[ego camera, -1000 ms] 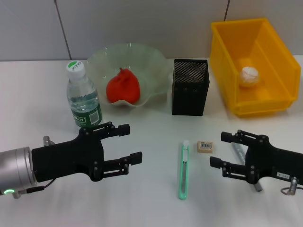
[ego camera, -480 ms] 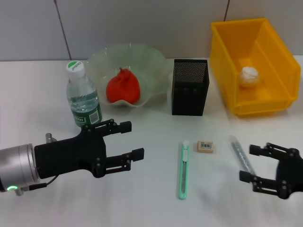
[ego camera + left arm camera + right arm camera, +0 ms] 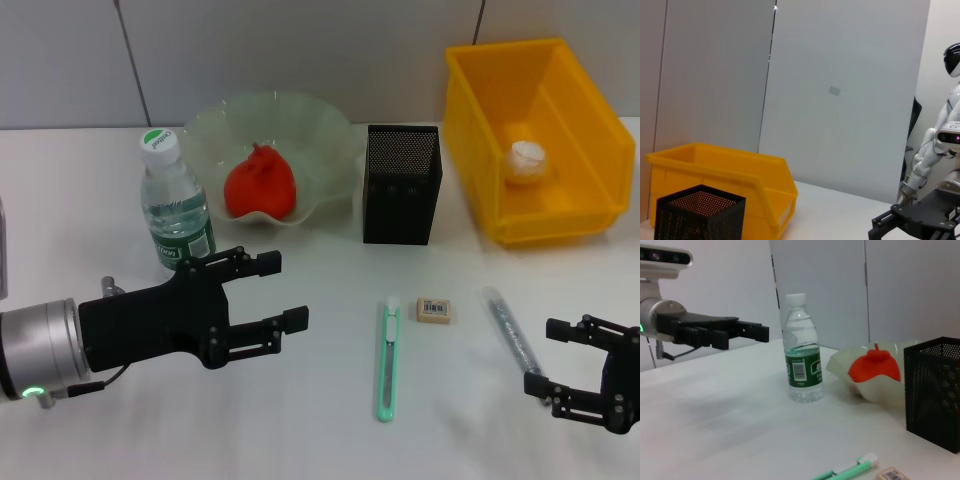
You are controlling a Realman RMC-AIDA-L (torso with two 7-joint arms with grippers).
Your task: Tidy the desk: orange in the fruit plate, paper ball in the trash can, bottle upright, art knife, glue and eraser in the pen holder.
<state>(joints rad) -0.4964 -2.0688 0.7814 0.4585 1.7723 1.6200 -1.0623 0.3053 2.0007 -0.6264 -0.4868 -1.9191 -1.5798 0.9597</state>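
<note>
The orange (image 3: 260, 186) lies in the pale green fruit plate (image 3: 310, 122). The paper ball (image 3: 527, 161) lies in the yellow bin (image 3: 590, 150). The water bottle (image 3: 175, 205) stands upright left of the plate. The green art knife (image 3: 388, 360), the eraser (image 3: 435, 309) and the clear glue stick (image 3: 510, 330) lie on the table in front of the black mesh pen holder (image 3: 402, 185). My left gripper (image 3: 282, 290) is open and empty, just in front of the bottle. My right gripper (image 3: 543, 357) is open and empty, at the near right beside the glue stick.
The white table (image 3: 320, 430) ends at a grey wall behind the plate and bin. The right wrist view shows the bottle (image 3: 802, 357), orange (image 3: 875, 367), pen holder (image 3: 935, 390) and knife (image 3: 850, 470). The left wrist view shows the bin (image 3: 725, 175) and pen holder (image 3: 697, 212).
My right gripper has drawn back to the right and toward the near edge, uncovering the glue stick. My left gripper has edged slightly to the right. The objects have not moved.
</note>
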